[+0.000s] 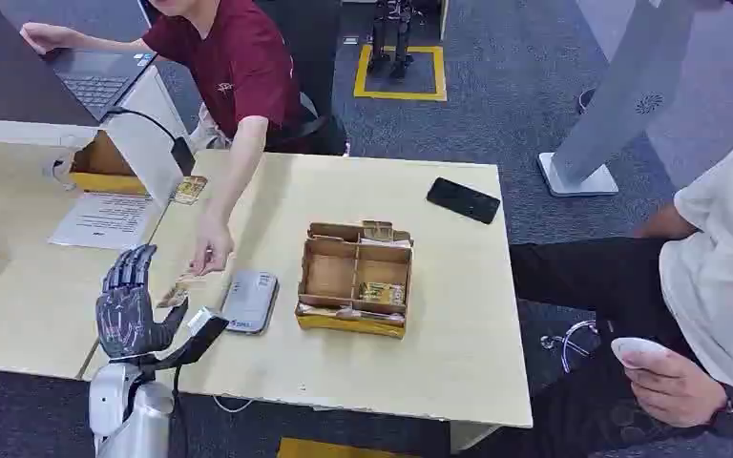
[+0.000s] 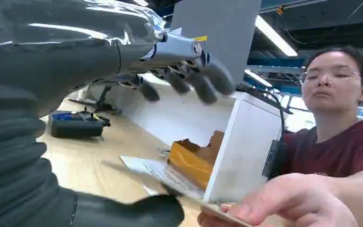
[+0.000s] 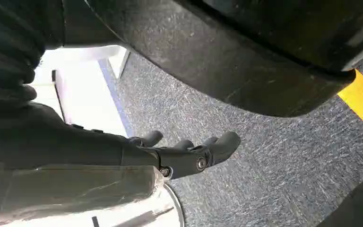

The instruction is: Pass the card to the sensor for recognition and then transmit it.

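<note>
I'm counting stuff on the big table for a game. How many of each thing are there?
Card reader: 1
Cardboard box with compartments: 1
Black phone: 1
Card passed from the person's hand to the left hand: 1
Total: 4

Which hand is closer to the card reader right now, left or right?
Left. The left hand is raised over the table edge just beside the grey card reader, where a person's hand holds the card by it. The right hand hangs down over the carpet, away from the table.
</note>
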Controlling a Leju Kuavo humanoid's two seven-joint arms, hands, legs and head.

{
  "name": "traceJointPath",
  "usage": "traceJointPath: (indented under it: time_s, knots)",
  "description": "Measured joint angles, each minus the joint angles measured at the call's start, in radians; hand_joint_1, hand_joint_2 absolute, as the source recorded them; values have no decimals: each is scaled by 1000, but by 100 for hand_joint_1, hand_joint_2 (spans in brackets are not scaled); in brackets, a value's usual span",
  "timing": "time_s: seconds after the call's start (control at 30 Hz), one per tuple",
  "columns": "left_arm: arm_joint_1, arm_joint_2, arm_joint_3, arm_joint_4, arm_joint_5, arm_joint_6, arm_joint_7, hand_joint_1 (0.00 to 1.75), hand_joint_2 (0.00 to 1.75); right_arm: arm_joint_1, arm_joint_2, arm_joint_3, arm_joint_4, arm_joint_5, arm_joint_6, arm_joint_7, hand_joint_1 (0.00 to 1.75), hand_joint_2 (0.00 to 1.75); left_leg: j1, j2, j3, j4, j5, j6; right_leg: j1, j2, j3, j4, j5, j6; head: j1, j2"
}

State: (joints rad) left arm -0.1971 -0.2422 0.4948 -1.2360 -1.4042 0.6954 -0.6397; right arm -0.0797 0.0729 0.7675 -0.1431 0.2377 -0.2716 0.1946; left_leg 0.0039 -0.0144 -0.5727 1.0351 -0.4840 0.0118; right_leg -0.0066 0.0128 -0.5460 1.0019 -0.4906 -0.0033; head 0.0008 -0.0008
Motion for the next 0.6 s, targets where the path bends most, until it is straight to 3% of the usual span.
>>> traceJointPath:
  time_s: [0.6]
  knots:
    - [0,0,10,0,23,0,-31,175,175,0,0,3,0,0,-1,0,0,175,0,0,0,0,0,0,0,0,0,0,0,0,0,0]
